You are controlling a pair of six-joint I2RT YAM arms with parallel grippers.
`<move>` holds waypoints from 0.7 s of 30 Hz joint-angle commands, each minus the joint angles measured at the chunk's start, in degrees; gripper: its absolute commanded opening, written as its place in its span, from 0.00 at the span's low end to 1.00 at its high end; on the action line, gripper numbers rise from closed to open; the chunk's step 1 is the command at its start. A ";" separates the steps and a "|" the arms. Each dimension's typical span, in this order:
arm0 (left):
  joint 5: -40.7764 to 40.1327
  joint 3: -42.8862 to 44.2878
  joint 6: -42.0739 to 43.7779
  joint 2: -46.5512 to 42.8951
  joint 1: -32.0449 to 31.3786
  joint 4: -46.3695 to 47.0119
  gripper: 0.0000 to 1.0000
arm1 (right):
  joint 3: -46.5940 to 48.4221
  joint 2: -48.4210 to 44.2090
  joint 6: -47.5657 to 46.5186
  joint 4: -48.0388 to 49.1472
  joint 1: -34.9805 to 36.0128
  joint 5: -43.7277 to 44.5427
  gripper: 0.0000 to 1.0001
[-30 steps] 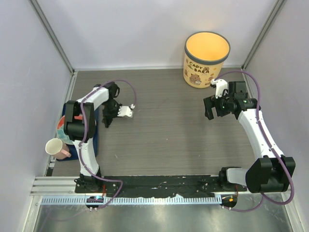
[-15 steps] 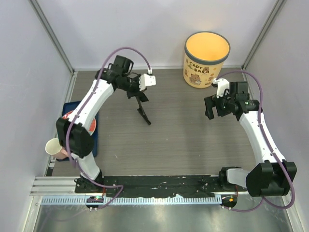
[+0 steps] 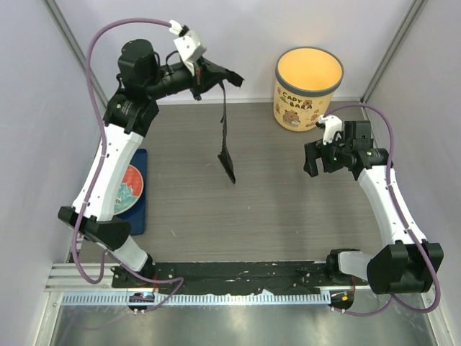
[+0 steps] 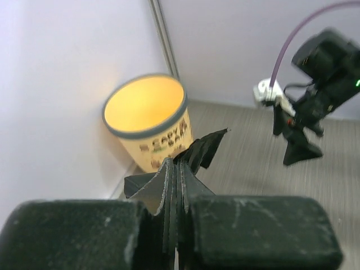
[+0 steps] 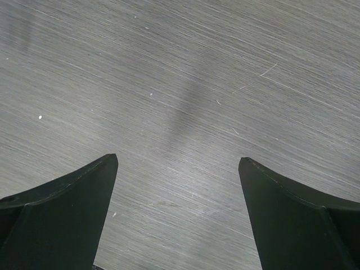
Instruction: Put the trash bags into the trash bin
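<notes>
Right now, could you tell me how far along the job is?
Done: nothing, the bin looks empty. In hand: the left pincer is shut on a folded bag hanging short of the bin. The right pincer is open and empty. Left: carry the bag over the bin and drop it.

One trash bag (image 3: 225, 137), one trash bin (image 3: 302, 109), one blue tray (image 3: 139, 218) — two hands: left hand (image 3: 222, 76), right hand (image 3: 310, 159).

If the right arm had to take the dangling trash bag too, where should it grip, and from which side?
Probably mid-strip: the trash bag hangs as a narrow folded band from the left gripper, shut on its top. The open right gripper should come sideways from its own side, closing across the band's flat faces.
</notes>
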 commanded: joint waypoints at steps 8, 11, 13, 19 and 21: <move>-12.72 -4.18 -14.36 -7.14 6.43 7.12 0.00 | 1.60 0.88 1.94 -0.57 -0.03 -13.30 0.94; -21.37 -6.47 -14.10 -6.53 6.61 -2.64 0.00 | 1.52 2.90 4.05 0.57 0.50 -17.61 0.98; -26.56 -9.89 -17.15 -6.53 6.52 -3.19 0.00 | 0.47 4.22 5.71 3.03 1.11 -19.99 0.99; -43.42 -8.25 -24.20 -0.05 5.20 -7.56 0.00 | -4.80 5.10 8.89 17.26 9.62 -20.72 0.99; -48.61 -3.77 -27.10 2.60 5.03 -12.48 0.00 | -6.12 5.63 8.80 22.95 14.09 -18.62 0.99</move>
